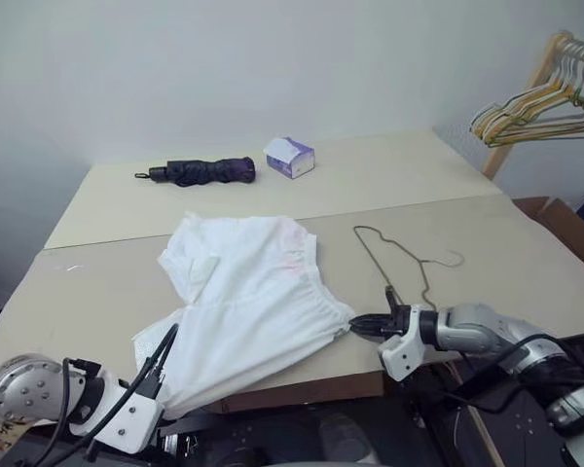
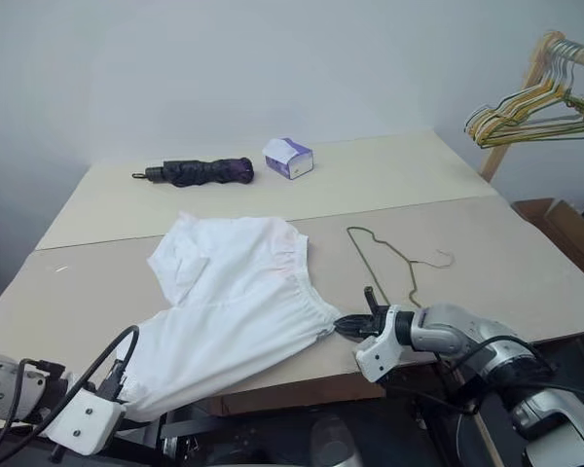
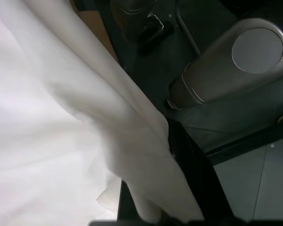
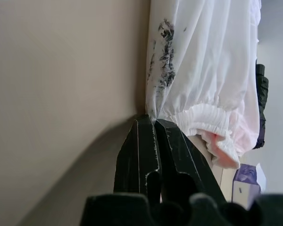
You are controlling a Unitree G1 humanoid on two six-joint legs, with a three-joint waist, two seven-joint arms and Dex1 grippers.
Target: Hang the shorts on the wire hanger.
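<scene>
The white shorts point(image 1: 248, 292) lie spread on the beige table point(image 1: 97, 292), and their near left corner hangs over the front edge. My right gripper point(image 1: 353, 327) is at the shorts' right side, shut on the gathered waistband point(image 4: 198, 115), where dark smudges mark the cloth. My left gripper point(image 3: 167, 141) is below the table's front left edge; the cloth runs taut into it and hides one finger. The thin olive wire hanger point(image 1: 401, 255) lies flat on the table just right of the shorts, beyond my right gripper and apart from it.
A folded dark umbrella point(image 1: 200, 172) and a purple-and-white tissue box point(image 1: 289, 157) sit at the back of the table. A bunch of coloured hangers point(image 1: 540, 112) hangs on a wooden rack at the far right, above a cardboard box point(image 1: 565, 229).
</scene>
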